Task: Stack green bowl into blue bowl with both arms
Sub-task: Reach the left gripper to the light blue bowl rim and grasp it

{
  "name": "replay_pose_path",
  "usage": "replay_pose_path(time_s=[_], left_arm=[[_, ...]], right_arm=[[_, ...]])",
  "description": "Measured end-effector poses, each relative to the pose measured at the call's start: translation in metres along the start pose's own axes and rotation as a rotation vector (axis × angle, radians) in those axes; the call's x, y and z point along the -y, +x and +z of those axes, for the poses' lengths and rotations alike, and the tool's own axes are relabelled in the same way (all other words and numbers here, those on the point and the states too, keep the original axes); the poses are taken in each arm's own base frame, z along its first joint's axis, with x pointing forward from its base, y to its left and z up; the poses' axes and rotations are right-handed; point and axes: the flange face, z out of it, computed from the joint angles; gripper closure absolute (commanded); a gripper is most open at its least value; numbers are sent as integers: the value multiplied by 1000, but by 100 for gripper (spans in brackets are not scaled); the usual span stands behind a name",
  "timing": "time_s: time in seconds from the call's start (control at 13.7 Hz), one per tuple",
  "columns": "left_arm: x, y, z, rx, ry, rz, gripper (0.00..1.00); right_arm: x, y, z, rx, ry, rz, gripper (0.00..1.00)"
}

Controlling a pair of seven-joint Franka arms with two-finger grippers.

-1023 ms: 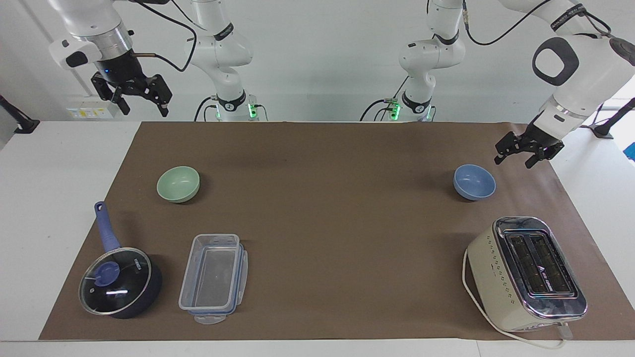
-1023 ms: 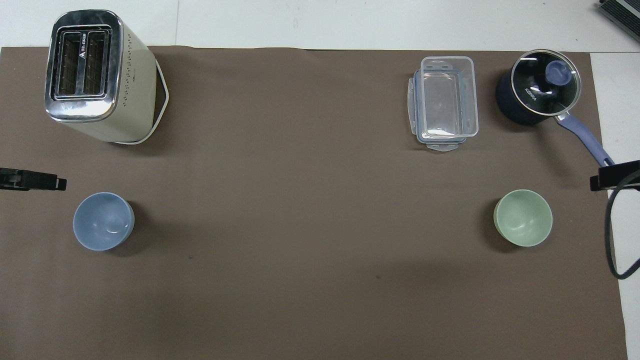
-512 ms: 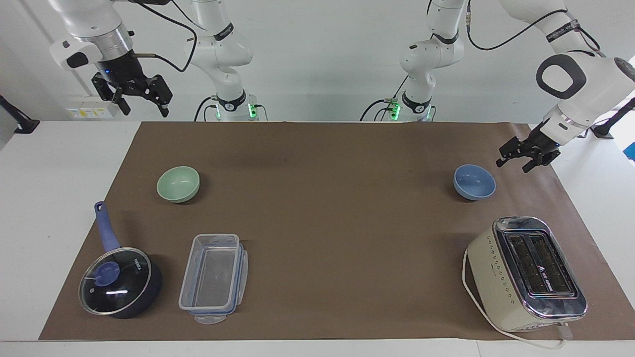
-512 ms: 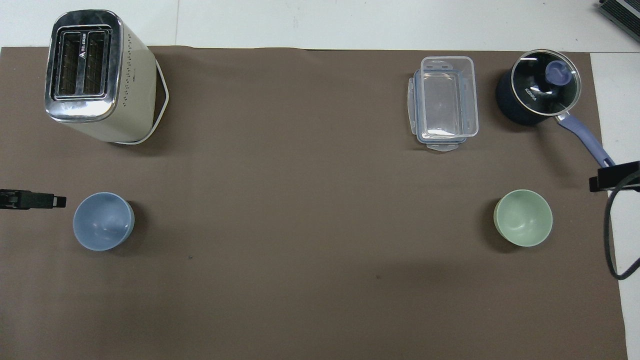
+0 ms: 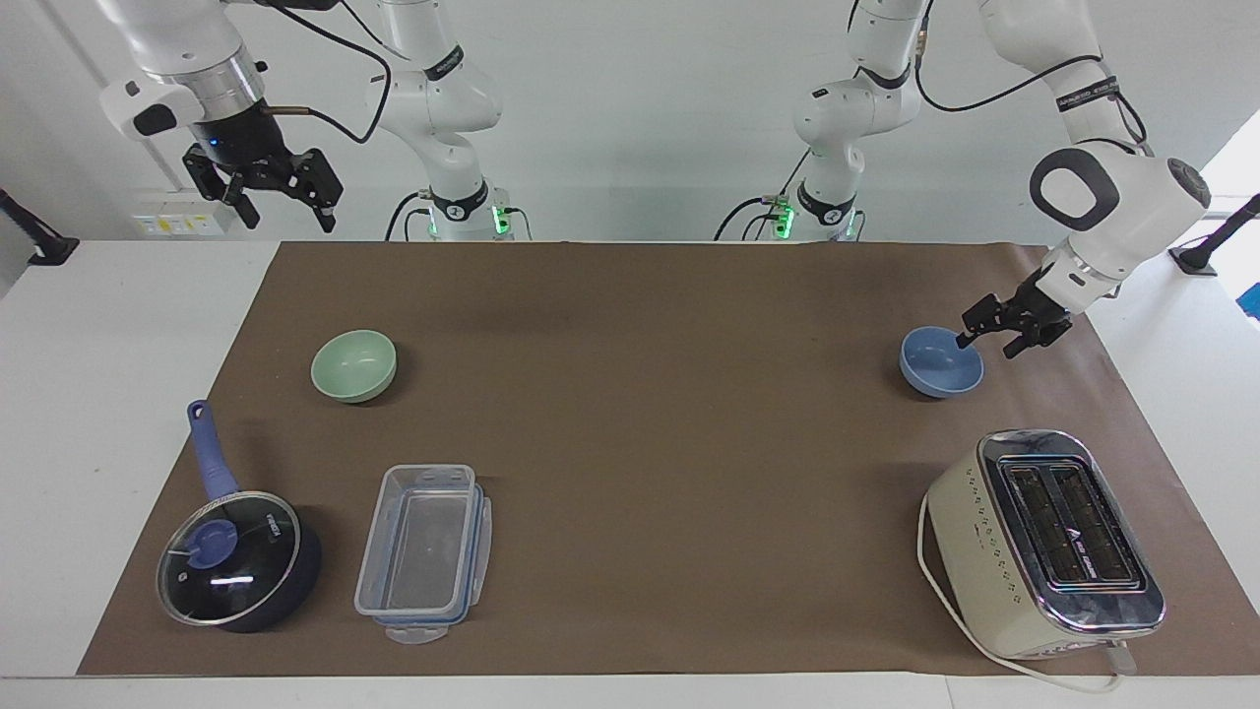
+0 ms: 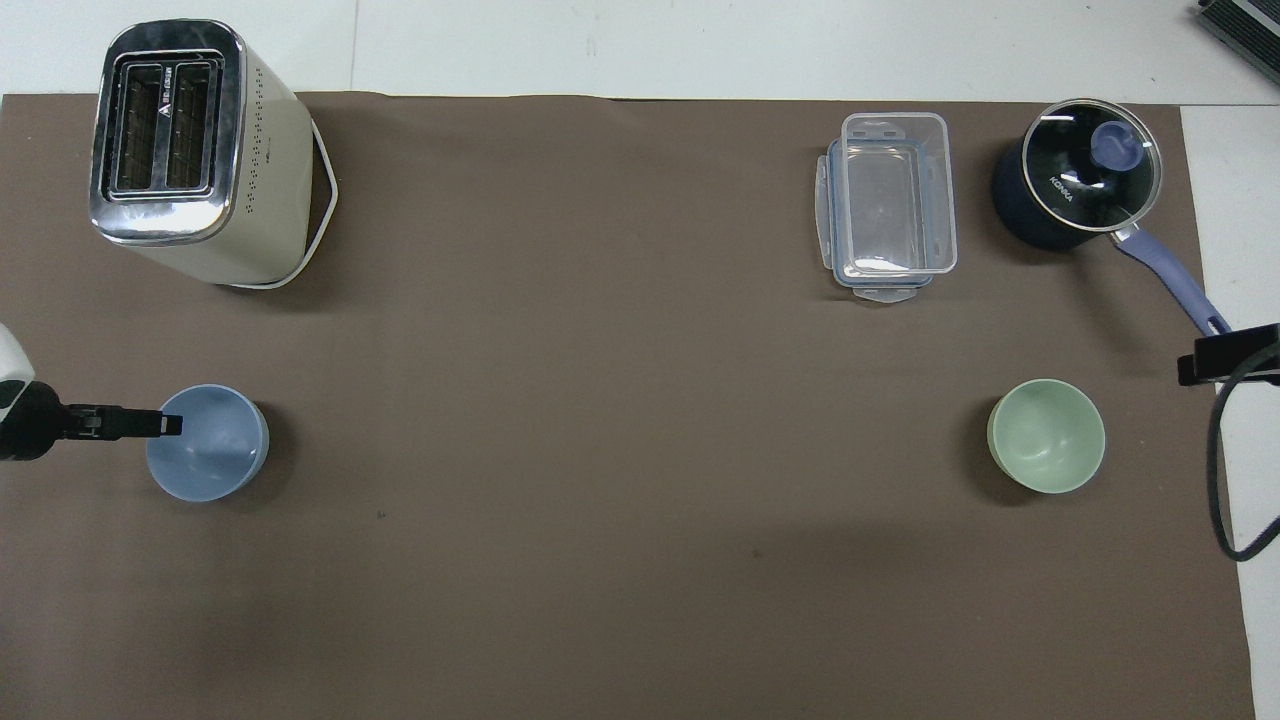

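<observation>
**A:** What is the facing view giving you?

**B:** I am seeing the left gripper [image 5: 986,342] hanging low over the rim of the blue bowl [image 5: 935,366], at the side toward the left arm's end of the table. Its jaws are standing apart, one fingertip over the bowl's rim, and they are clamping nothing. The bowl is sitting on the brown mat [image 5: 640,394], nearer to the robots than the cream toaster [image 5: 1034,551]. The right gripper [image 5: 279,202] is waiting high up over the white table [image 5: 128,325] at the right arm's end, jaws spread and empty. The green bowl [image 5: 353,365] is resting upright on the mat toward that end, well apart from the blue one. Farther out from it I am seeing the lidded saucepan [image 5: 236,561] and, just beside that, the clear plastic container [image 5: 423,551].

**A:** And the overhead?

**B:** I am watching the left gripper [image 6: 165,425] reaching in from the edge, its tip lying across the blue bowl's [image 6: 210,450] rim. The green bowl [image 6: 1046,436] is sitting alone toward the right arm's end. Only a black tip of the right gripper [image 6: 1225,355] is showing, beside the saucepan's [image 6: 1080,185] handle; from here I cannot tell how its jaws stand.
</observation>
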Motion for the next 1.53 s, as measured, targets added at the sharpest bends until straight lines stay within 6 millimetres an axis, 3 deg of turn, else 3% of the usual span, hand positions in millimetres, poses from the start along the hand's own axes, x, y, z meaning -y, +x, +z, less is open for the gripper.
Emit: replay_pose_path(time_s=[0.29, 0.8, 0.88, 1.02, 1.1, 1.53], left_arm=[[10, 4, 22, 0, 11, -11, 14], [19, 3, 36, 14, 9, -26, 49], [20, 3, 35, 14, 9, -28, 60], [21, 2, 36, 14, 9, -29, 92], [21, 2, 36, 15, 8, -28, 100], [32, -6, 35, 30, -6, 2, 100]], right_arm=[[0, 0, 0, 0, 0, 0, 0], [0, 0, 0, 0, 0, 0, 0], [0, 0, 0, 0, 0, 0, 0], [0, 0, 0, 1, 0, 0, 0], [0, 0, 0, 1, 0, 0, 0], [0, 0, 0, 1, 0, 0, 0]])
